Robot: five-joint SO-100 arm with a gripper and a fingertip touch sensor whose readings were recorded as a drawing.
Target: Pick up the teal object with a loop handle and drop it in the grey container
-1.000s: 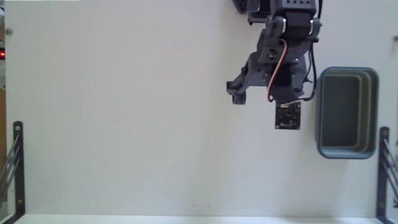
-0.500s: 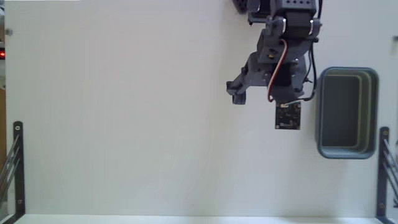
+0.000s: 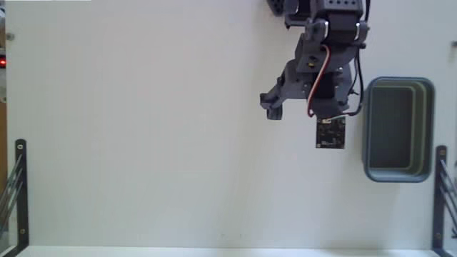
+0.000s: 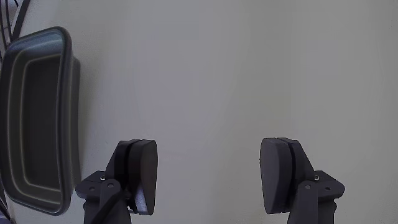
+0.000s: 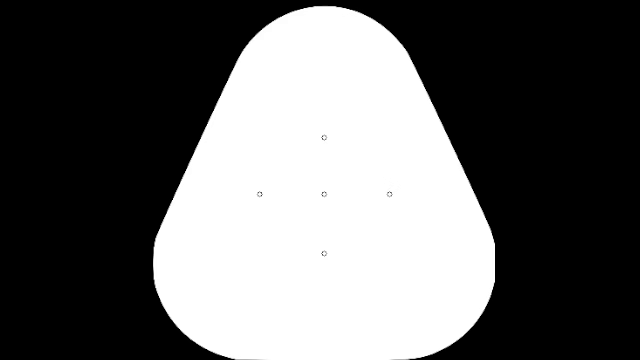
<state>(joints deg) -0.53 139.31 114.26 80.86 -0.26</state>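
Observation:
The teal object with a loop handle shows in neither view. The grey container (image 3: 428, 128) stands at the right edge of the white table in the fixed view, and I see only its dark inside. The wrist view has the grey container (image 4: 71, 124) at its left edge. My gripper (image 3: 303, 107) hangs from the arm at the top, just left of the container and apart from it. In the wrist view my gripper (image 4: 211, 171) is open, its two dark fingers (image 4: 140, 174) wide apart over bare table, with nothing between them.
Black metal brackets stand at the lower left (image 3: 20, 193) and lower right (image 3: 439, 193) corners of the table. A small red light (image 3: 3, 63) glows at the left edge. The arm's base sits at the top, right of centre.

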